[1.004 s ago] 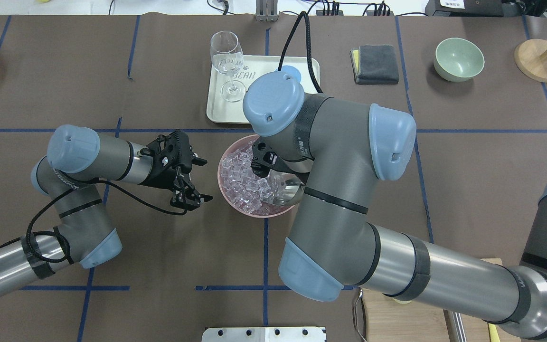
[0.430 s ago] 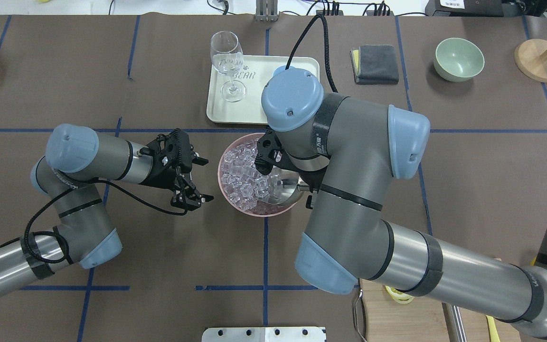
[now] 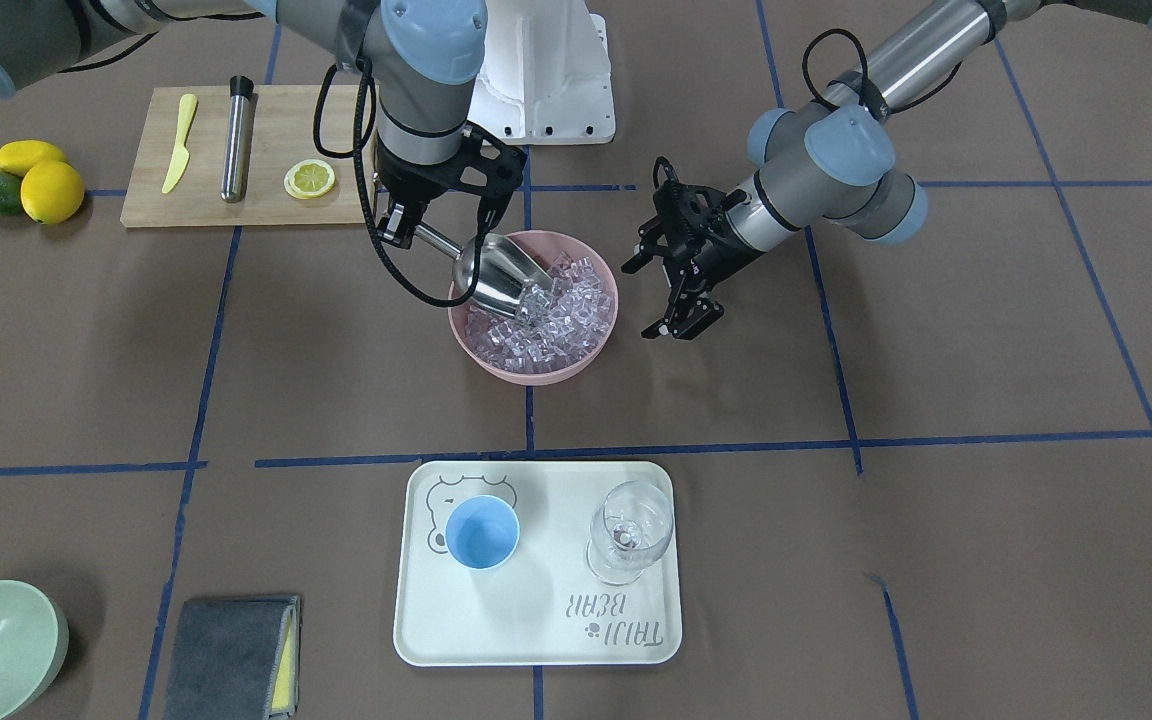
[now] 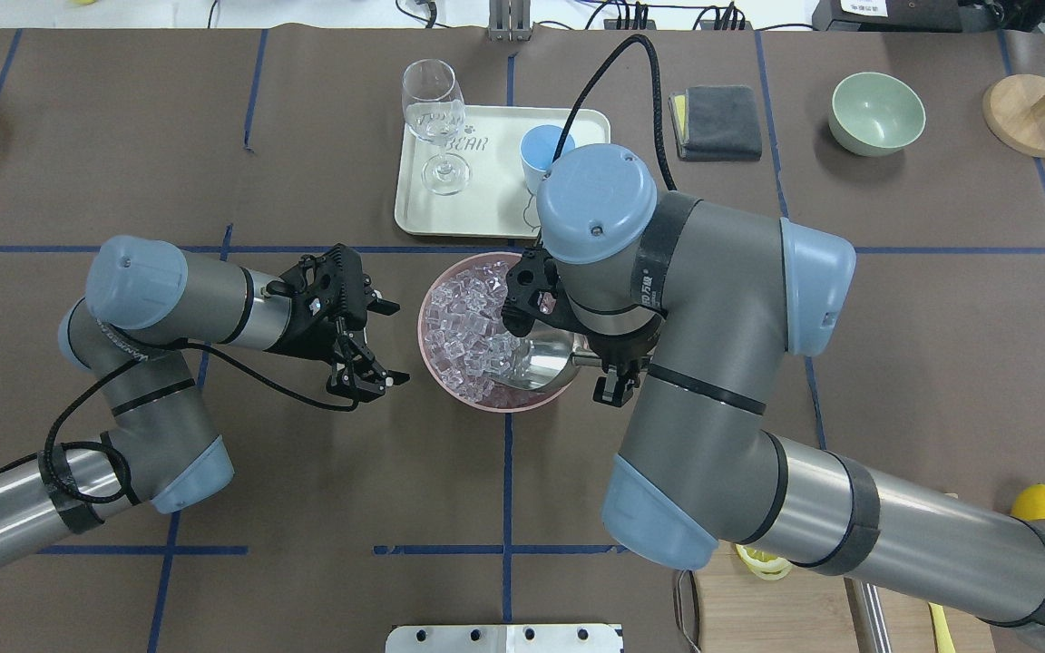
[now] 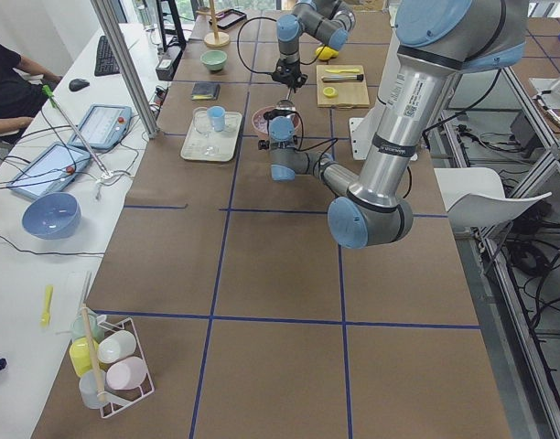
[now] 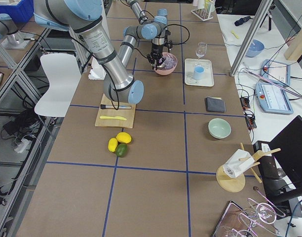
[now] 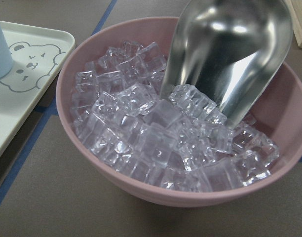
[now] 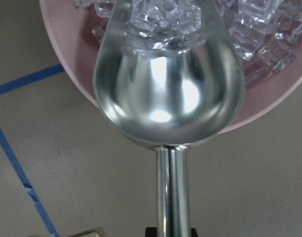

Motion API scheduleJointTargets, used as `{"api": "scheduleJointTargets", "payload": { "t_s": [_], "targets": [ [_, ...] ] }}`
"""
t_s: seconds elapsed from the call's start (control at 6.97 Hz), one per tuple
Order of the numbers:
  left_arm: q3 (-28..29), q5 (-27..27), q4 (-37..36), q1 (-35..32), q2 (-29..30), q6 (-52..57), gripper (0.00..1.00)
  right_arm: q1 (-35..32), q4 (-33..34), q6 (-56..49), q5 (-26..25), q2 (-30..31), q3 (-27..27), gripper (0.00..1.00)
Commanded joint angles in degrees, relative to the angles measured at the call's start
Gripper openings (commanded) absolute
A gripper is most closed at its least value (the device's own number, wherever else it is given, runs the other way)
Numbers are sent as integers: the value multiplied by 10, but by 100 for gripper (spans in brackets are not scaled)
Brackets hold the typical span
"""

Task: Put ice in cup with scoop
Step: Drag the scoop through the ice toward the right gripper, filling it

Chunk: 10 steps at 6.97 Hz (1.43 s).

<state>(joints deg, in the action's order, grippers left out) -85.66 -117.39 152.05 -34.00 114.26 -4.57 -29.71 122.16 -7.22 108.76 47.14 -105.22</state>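
Note:
The steel scoop (image 3: 496, 275) tilts mouth-down into the ice (image 3: 556, 315) heaped in a pink bowl (image 3: 496, 365). My right gripper (image 3: 404, 222) is shut on the scoop's rod handle (image 8: 169, 190), just outside the bowl's rim. Some cubes lie at the scoop's mouth in the right wrist view (image 8: 163, 22). The left wrist view shows the scoop's trough (image 7: 235, 54) resting on the ice (image 7: 151, 133). The light-blue cup (image 3: 482, 533) stands upright on a white tray (image 3: 536, 640), apart from the bowl; it also shows in the overhead view (image 4: 539, 150). My left gripper (image 3: 639, 298) is open and empty beside the bowl.
A clear wine glass (image 3: 629, 530) shares the tray with the cup. A cutting board (image 3: 151, 200) with a yellow knife, a steel cylinder and a lemon slice lies behind the bowl. A green bowl (image 4: 876, 112) and a grey cloth (image 4: 717, 122) lie further off.
My right arm has shifted to the right in the overhead view, uncovering the cup. The left arm has not moved.

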Motion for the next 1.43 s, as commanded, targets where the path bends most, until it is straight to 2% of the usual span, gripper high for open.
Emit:
{"api": "scheduleJointTargets", "payload": {
  "t_s": [0.0,0.14,0.43,0.72,1.0,1.29],
  "targets": [
    [0,1,-1,0,0,0,100,-1,-17,3,16,10,-11,0],
    [0,1,-1,0,0,0,100,-2,-24,3,18,12,-13,0],
    [0,1,-1,0,0,-1,100,-3,-100,16,31,49,-14,0],
    [0,0,-1,-1,0,-1,100,-3,-115,21,42,61,-21,0],
    [0,0,-1,-3,0,-1,100,-4,-215,58,47,103,-21,0],
    [-3,-1,-1,-4,0,-1,100,-5,-249,84,56,109,-28,0]
  ]
}}
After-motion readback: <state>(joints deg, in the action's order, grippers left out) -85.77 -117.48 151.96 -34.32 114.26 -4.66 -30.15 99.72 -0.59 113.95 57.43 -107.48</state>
